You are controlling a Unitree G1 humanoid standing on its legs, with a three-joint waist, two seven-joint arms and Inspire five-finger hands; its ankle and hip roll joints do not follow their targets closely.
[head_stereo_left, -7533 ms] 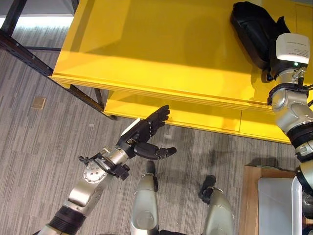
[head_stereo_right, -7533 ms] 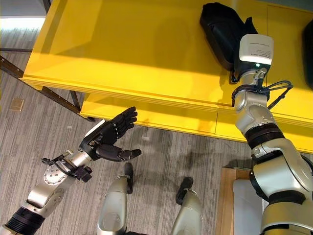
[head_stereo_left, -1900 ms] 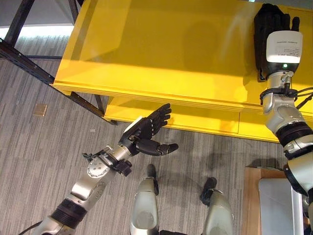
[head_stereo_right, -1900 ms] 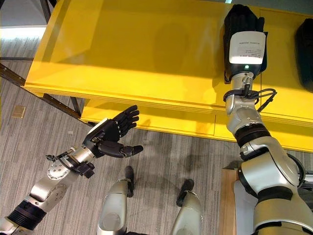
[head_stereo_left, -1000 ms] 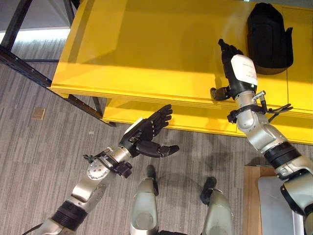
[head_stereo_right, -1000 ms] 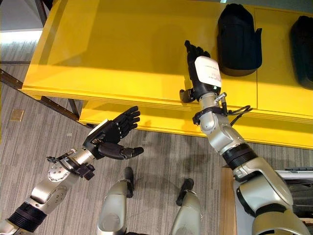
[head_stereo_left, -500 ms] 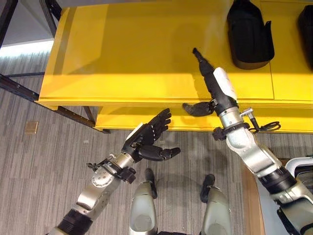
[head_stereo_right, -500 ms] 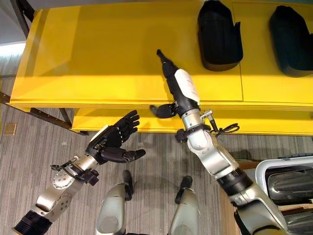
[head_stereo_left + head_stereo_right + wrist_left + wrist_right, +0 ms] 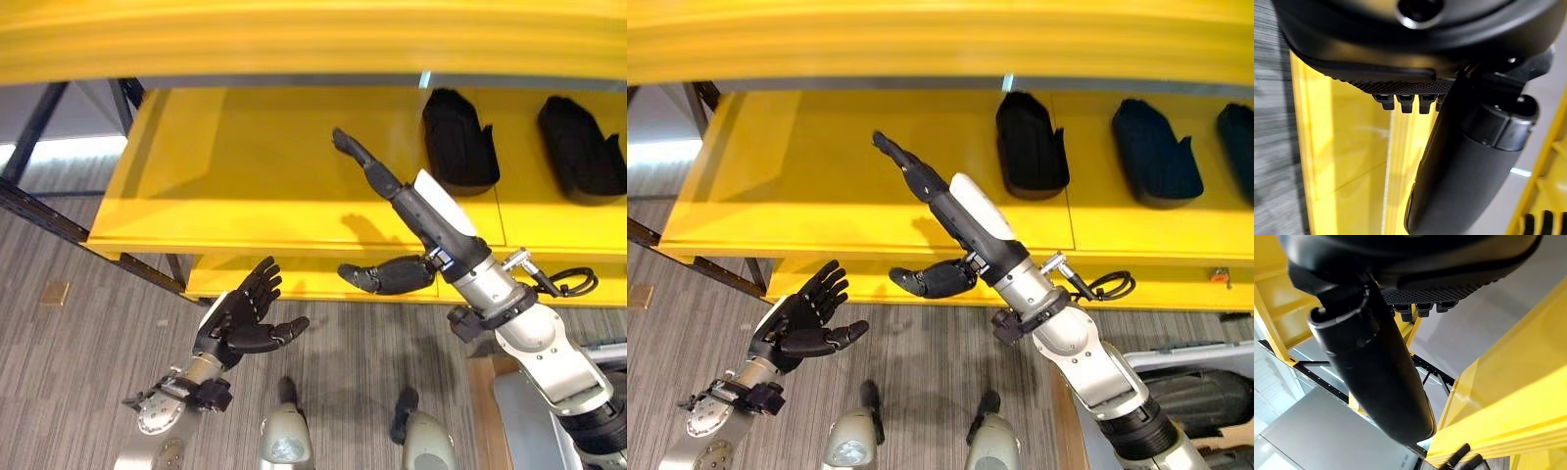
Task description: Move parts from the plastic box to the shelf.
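Parts point(image 9: 1031, 144) lie along the shelf's point(image 9: 823, 176) back edge, while the right robot hand point(image 9: 965, 225), spread and empty above it, could knock one if swung sideways.

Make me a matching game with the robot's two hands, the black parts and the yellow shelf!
Things:
1. left hand
2. right hand
3. black moulded plastic parts
4. yellow metal shelf

Places or states:
A. lying side by side on the shelf board, toward the robot's right
B. open, held low over the grey carpet in front of the shelf
C. standing on the grey carpet, its boards one above another
D. open, fingers stretched out straight over the shelf board, holding nothing

Pairs: 1-B, 2-D, 3-A, 4-C
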